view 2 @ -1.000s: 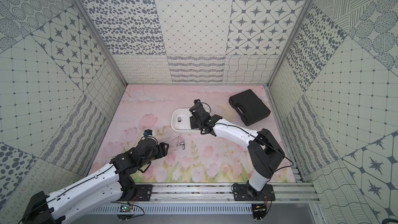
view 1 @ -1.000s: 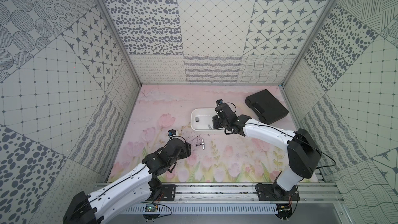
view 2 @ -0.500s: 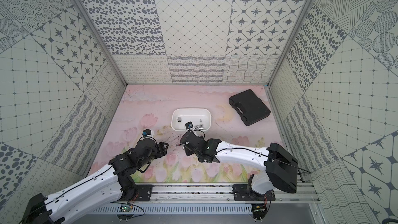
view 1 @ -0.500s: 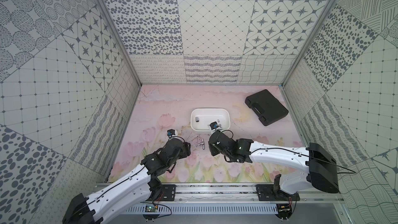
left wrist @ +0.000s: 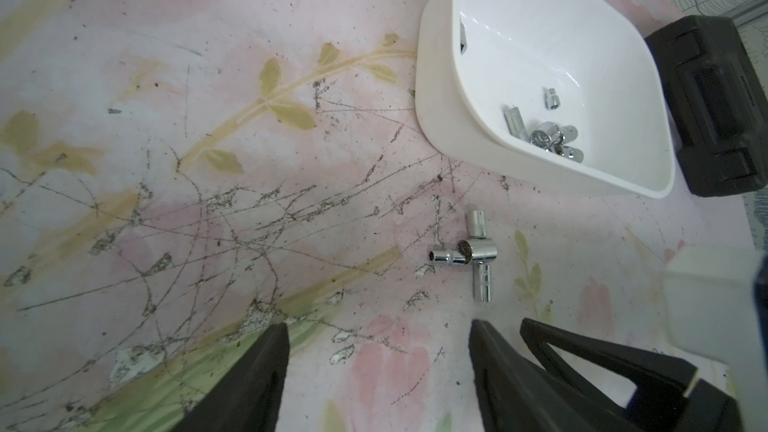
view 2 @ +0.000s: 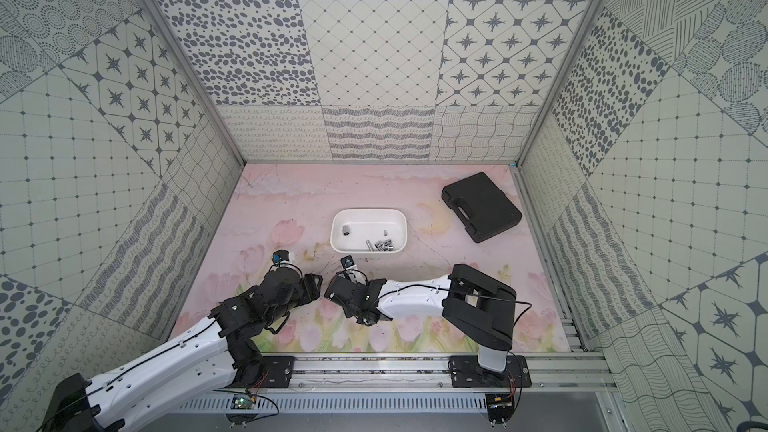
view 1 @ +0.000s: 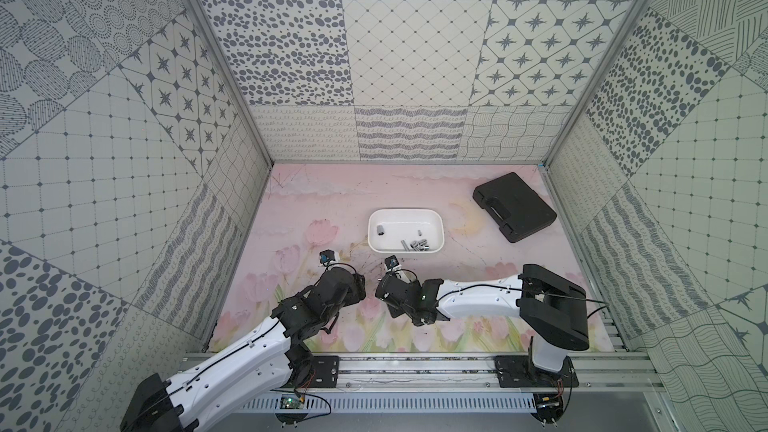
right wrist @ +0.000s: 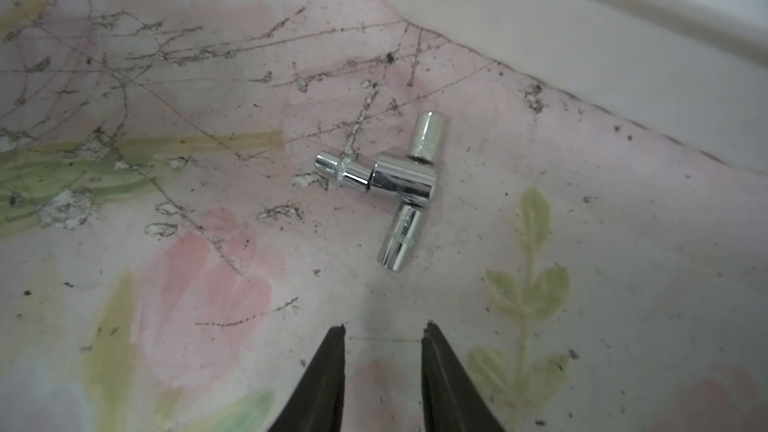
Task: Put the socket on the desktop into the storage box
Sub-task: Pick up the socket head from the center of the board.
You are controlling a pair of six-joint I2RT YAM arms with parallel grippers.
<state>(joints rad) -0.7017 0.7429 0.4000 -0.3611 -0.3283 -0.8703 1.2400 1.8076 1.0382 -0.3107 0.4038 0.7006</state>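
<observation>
- The storage box [view 1: 405, 210] [view 2: 369, 210], a plain white rounded tub, is seen in both top views standing open near the middle of the desktop [view 1: 332, 201], which is covered with a pink flower print.
- Several chrome sockets in the box [view 1: 417, 245] [left wrist: 548, 139] are gathered by its near right wall. A single one [view 1: 380, 229] lies apart towards the left end.
- Four loose sockets [left wrist: 469, 255] [right wrist: 399, 180] lie flat on the desktop, just on the near side of the box and clear of its wall [right wrist: 540, 35]. A thick one is in the middle, and three thinner ones are touching it.
- The left gripper [left wrist: 378, 326] is held low over the desktop with its jaws spread wide and nothing between them. The loose sockets lie just ahead of its right finger.
- The right gripper [right wrist: 384, 328] is pointed at the same cluster, its jaws parted by a narrow gap and gripping nothing. The sockets lie close ahead of its tips, untouched.
- In both top views the two gripper bodies are seen close together, on the near side of the box's left half.
- A flat black case [view 1: 515, 207] [view 2: 482, 206] with a moulded handle lies closed at the far right, well apart from the box.
</observation>
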